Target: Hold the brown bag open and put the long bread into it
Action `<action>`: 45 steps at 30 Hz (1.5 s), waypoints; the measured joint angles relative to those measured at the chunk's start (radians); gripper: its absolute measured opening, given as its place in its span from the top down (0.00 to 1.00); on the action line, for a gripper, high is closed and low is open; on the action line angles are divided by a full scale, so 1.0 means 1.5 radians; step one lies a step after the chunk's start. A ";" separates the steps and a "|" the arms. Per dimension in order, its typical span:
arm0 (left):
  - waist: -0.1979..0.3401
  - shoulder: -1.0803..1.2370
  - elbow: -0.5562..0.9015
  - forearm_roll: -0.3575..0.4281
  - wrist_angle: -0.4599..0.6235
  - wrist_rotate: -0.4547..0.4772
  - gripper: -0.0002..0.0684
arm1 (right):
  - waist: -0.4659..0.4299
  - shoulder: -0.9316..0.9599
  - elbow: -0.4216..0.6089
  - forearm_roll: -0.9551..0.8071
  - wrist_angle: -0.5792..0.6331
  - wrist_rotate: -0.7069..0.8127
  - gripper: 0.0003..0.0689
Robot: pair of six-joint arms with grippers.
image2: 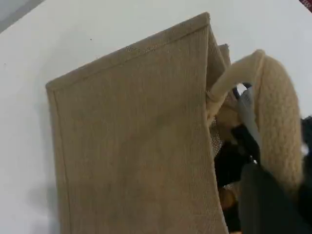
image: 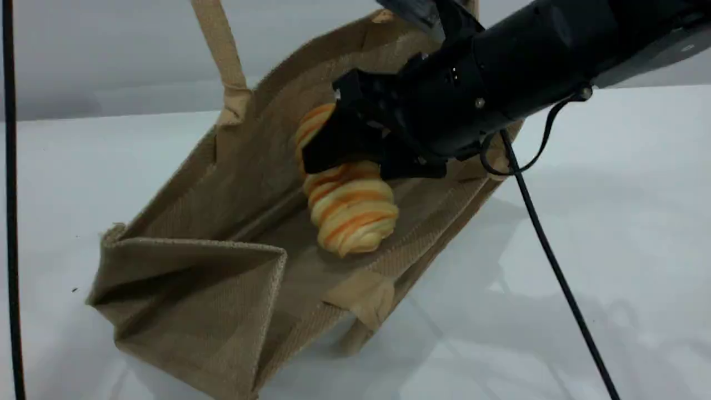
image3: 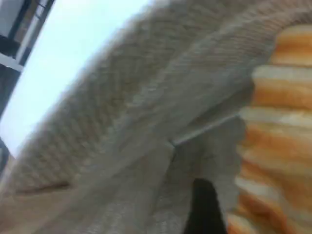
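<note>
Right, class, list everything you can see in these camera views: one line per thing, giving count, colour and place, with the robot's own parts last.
brown bag: one, tan-brown, lying tilted on the table with its mouth open.
handles: two loops, lighter beige, one raised at the far edge, one under the near edge.
long bread: one, pale yellow with orange stripes, inside the bag's mouth.
table: one, white, beneath everything.
cables: two, black, one at the left edge, one trailing from the right arm.
right gripper: one, black, over the bread.
left gripper: one, black, shut at the handle.
</note>
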 joint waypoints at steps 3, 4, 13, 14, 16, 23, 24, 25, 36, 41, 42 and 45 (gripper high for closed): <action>0.000 0.000 0.000 0.001 0.000 0.004 0.88 | 0.000 -0.017 0.000 -0.001 0.006 0.000 0.30; 0.000 0.000 0.000 0.001 0.000 0.005 0.88 | 0.000 -0.025 0.000 -0.001 0.006 0.000 0.29; 0.000 0.000 0.000 0.001 0.001 0.008 0.88 | -0.001 -0.111 0.000 -0.062 -0.044 0.048 0.28; 0.000 0.001 0.000 0.002 0.001 0.008 0.88 | -0.004 -0.122 0.000 -0.084 -0.049 0.060 0.28; 0.000 0.001 0.000 0.011 0.001 0.008 0.88 | -0.014 -0.146 0.000 -0.130 -0.049 0.093 0.28; 0.000 0.017 0.001 -0.001 -0.009 0.007 0.88 | -0.076 -0.246 0.000 -0.328 0.023 0.254 0.28; 0.000 0.022 0.002 -0.006 -0.013 0.007 0.88 | -0.088 -0.261 0.000 -0.351 0.037 0.275 0.28; 0.000 0.027 0.005 -0.008 -0.017 0.007 0.88 | -0.100 -0.279 0.000 -0.373 0.051 0.291 0.28; 0.000 0.128 0.021 -0.008 -0.051 0.005 0.88 | -0.161 -0.456 0.000 -0.578 0.179 0.458 0.28; -0.021 0.180 0.021 -0.018 -0.066 0.005 0.88 | -0.161 -0.538 0.000 -0.673 0.189 0.545 0.28; -0.028 0.189 0.021 -0.017 -0.075 0.005 0.88 | -0.161 -0.553 0.000 -0.690 0.192 0.563 0.28; -0.051 0.220 0.021 -0.016 -0.100 0.005 0.88 | -0.161 -0.605 0.000 -0.730 0.211 0.611 0.29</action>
